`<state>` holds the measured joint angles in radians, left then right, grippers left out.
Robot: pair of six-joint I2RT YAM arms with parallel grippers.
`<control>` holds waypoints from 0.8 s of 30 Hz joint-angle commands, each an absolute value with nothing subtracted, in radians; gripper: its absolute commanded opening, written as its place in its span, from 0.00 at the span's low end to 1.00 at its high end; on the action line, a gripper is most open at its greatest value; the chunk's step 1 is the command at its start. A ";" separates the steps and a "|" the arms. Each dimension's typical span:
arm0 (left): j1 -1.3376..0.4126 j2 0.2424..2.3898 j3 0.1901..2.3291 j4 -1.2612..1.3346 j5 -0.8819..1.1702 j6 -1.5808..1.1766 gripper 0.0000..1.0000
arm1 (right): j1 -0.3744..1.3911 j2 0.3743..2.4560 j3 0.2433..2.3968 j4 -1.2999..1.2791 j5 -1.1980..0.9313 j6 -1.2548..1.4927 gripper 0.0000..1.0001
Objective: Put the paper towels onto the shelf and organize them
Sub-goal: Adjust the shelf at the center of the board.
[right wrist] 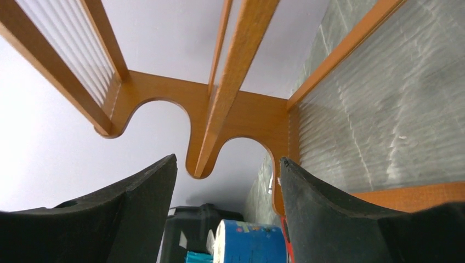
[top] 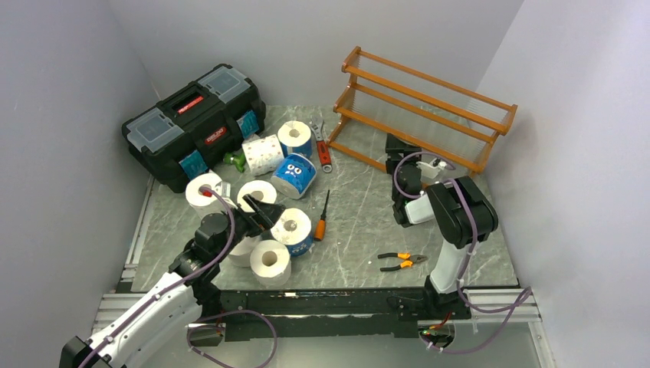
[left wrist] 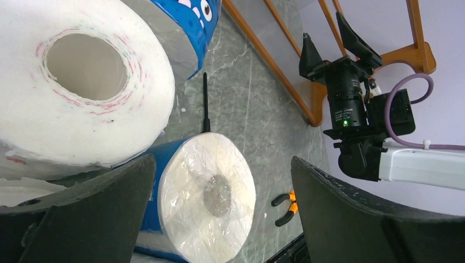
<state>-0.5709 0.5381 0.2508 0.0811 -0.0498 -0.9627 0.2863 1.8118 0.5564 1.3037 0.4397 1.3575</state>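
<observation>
Left gripper [left wrist: 222,164]: fingers [left wrist: 82,219] wide apart, nothing clamped. A blue-wrapped roll [left wrist: 197,203] standing on end sits in the gap below them (can't tell if the left pad touches it). A white roll [left wrist: 82,82] is just beside it. Right gripper [right wrist: 227,161]: fingers [right wrist: 131,213] also apart, empty, pointed at the end panel of the shelf [right wrist: 247,115], close to its lower tier. In the top view the shelf stands at the far right of the table [top: 360,222], near the back wall. The paper towels [top: 253,190] are all clustered on the table's left half, between the black toolbox [top: 192,123] and an orange-handled screwdriver [top: 323,218], the back one close to the shelf's left end. Pliers [top: 402,261] lie near the right arm's base, and a wrench [top: 323,149] is by the far rolls.
</observation>
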 commanded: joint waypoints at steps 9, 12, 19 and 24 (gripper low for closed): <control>-0.573 0.546 0.270 0.079 -0.063 -0.936 0.99 | 0.243 1.939 0.684 1.428 0.422 1.369 0.55; -0.574 0.570 0.275 0.091 -0.057 -0.933 0.99 | 0.228 1.964 0.699 1.447 0.403 1.381 0.47; -0.573 0.620 0.294 0.113 -0.042 -0.932 0.99 | 0.202 2.017 0.736 1.482 0.320 1.398 0.17; -0.573 0.635 0.303 0.121 -0.041 -0.936 0.99 | 0.177 2.022 0.741 1.482 0.252 1.409 0.00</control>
